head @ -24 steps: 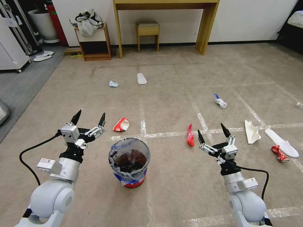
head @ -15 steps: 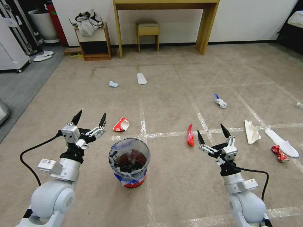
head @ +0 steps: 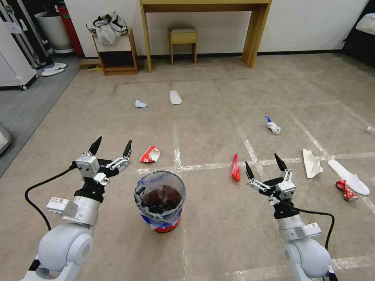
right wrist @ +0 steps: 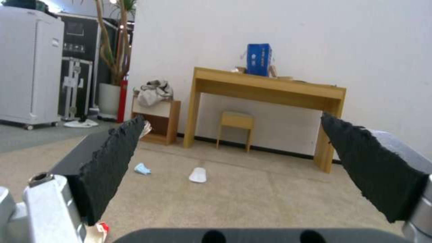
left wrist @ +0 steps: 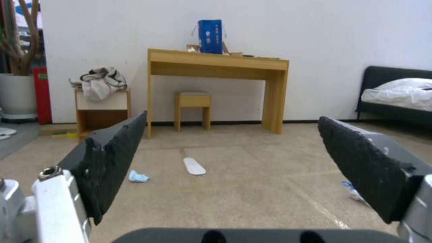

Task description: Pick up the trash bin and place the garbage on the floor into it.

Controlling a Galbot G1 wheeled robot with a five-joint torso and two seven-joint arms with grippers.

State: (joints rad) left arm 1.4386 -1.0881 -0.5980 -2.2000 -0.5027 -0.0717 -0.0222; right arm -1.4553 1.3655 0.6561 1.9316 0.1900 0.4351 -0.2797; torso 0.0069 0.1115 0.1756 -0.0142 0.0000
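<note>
**Both claws spread above the carpet, red bin standing between them**

The small round red plastic trash bin, lined with a translucent bluish plastic bag, stands upright on the beige short-pile carpet floor marked with faded white tape lines. It sits between the two arms, nearer the left one, touched by neither.

The left gripper hangs in the air to the left of the bin, its black pointed fingers spread wide apart and holding nothing. The right gripper hangs well to the right of the bin, fingers likewise spread and empty.

Garbage lies scattered on the carpet. A crumpled red-and-white paper carton lies just beyond the bin, near the left gripper. A narrow red wrapper lies beside the right gripper. Farther right are a folded white paper, a flat white slipper and a crumpled red wrapper just beside it. A white-blue wrapper lies farther out, and a light blue face mask and a second flat white slipper lie near each other towards the wall.

A tall blue box stands on the wooden console table; its print is too small to read. No other writing is legible.
</note>
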